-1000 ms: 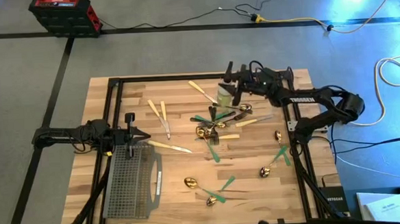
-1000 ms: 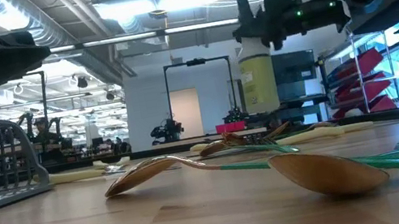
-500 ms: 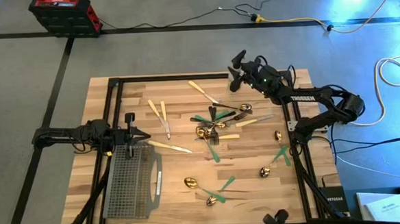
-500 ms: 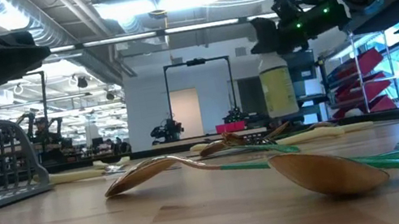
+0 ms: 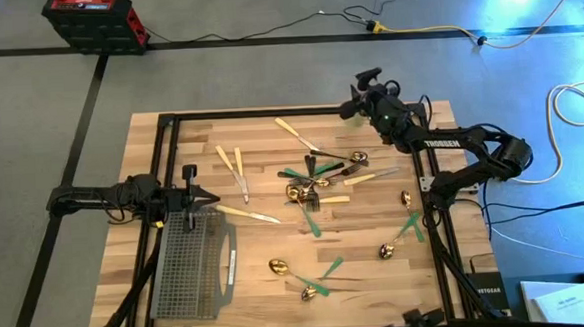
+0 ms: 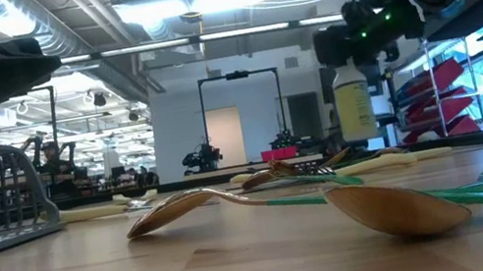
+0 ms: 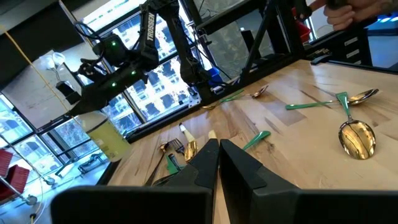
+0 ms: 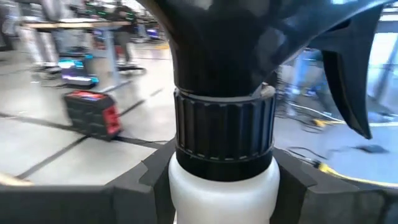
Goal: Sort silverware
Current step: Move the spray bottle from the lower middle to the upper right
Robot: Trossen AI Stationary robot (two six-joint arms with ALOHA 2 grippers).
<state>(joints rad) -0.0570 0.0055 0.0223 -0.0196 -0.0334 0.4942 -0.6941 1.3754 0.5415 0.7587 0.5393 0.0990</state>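
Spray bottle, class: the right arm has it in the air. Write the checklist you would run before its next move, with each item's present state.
1. Right gripper shut on the spray bottle: ok, fingers clamp its neck.
2. Bottle upright: ok in the low view.
3. Bottle clear of the silverware: ok, it hangs above the table's far edge.
4. Bare spot beneath to set it down: cannot tell.
5. Left gripper out of the way: ok, shut and waiting over the mesh caddy.
6. Silverware sorted: not ok, pieces lie scattered on the table.
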